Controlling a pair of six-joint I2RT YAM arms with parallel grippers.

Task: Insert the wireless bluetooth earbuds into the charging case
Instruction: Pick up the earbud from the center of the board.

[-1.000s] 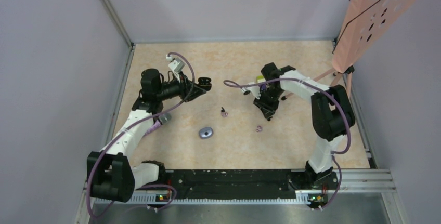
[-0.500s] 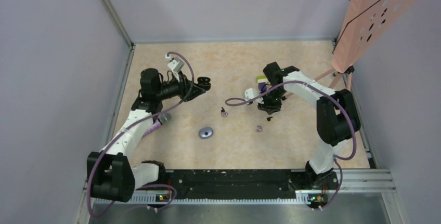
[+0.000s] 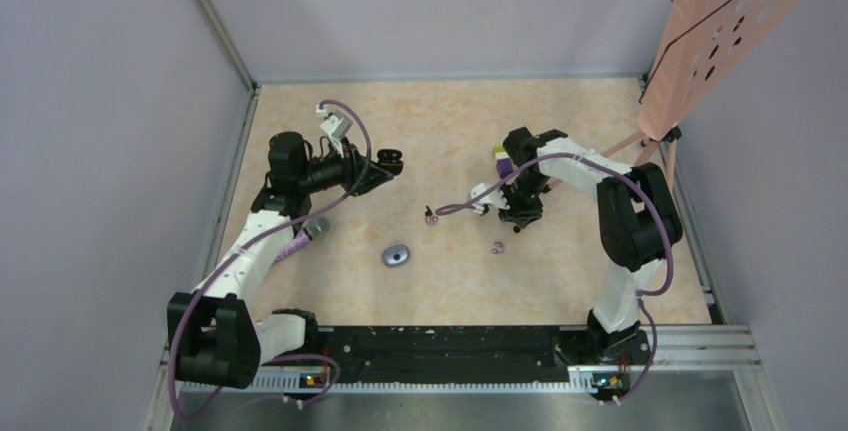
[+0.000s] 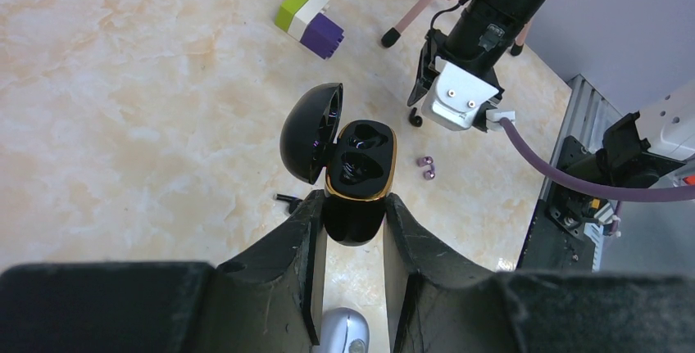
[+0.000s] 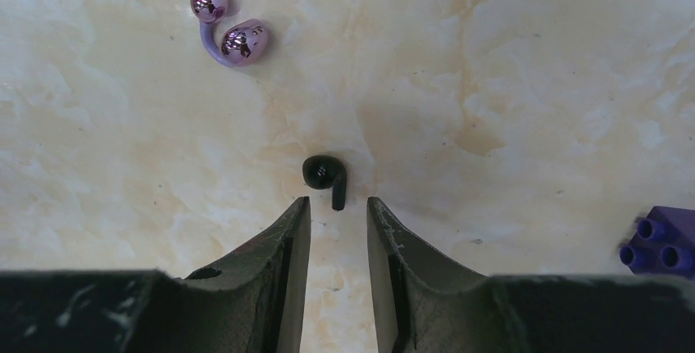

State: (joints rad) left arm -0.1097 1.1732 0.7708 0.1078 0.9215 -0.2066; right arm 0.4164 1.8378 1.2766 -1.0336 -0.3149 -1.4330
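1. The left gripper [image 4: 353, 199] is clamped on the charging case [image 4: 359, 169], with one finger pressed to each side of the case's lower half.
2. The case's lid [image 4: 311, 132] stands swung open on the left of those fingers. The two dark wells inside the gold rim face the left wrist camera.
3. The right gripper [image 5: 338, 201] points down at the table [image 3: 450, 131]. Its jaws are partway apart and nothing is between them.
4. The black earbud [image 5: 325, 174] lies on the table just ahead of the right fingertips. Its stem points back toward the mouth of the gap and appears to touch neither finger.
5. A purple earbud [image 5: 228, 29], made of two shiny beads joined by a curved band, lies farther ahead of the right gripper and off to its left. It is well apart from the black one.
6. The second purple earbud [image 3: 432, 217] rests on the table between the two grippers. It is apart from both.
7. The green-and-purple block [image 3: 500, 161] sits beside the right arm, behind its gripper toward the far wall. Its studded purple corner shows at the right edge of the right wrist view.
8. A grey oval piece [image 3: 396, 255] lies on the table on the near side of the left gripper. In the left wrist view it appears low between the fingers, beneath the held case.
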